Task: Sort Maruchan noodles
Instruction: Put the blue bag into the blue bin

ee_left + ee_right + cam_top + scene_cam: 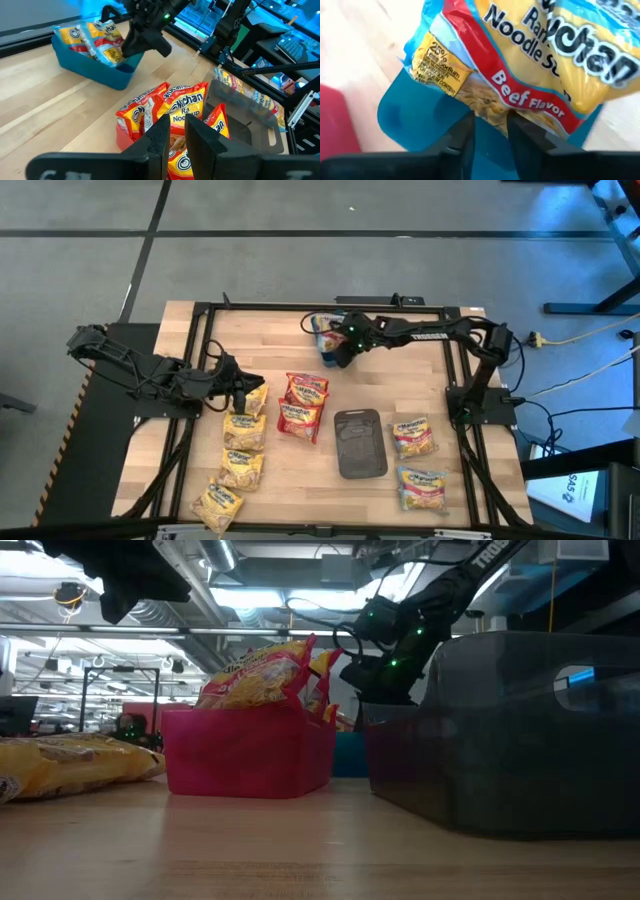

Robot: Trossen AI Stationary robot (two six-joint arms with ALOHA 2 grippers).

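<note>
Wooden table [300, 490] filling the middle of the high view, black frame rails along its sides, bare wood open in the center and upper left. Grey tray [360, 444] lying flat lower center, with clear board above it. Red tray [302, 408] just left of it, stuffed with red packets [182, 107], standing on edge and crinkled. Teal tray [326, 338] up at top center near the back rail, blue-and-pink packets [92, 37] inside. 4 yellow packets [243, 432] strung in a line down the lower left, the last one close to the front edge. 2 more blue-and-pink packs [412, 435] lower right, beside the grey tray.

Right gripper [490, 127] over the teal tray, fingers closing on the bottom edge of a blue "Beef Flavor" packet [530, 55], yellow and red printing plain to see. Left gripper [174, 135] parked at the left, above the top yellow packet, fingers nearly together with a slim gap, nothing between them.
</note>
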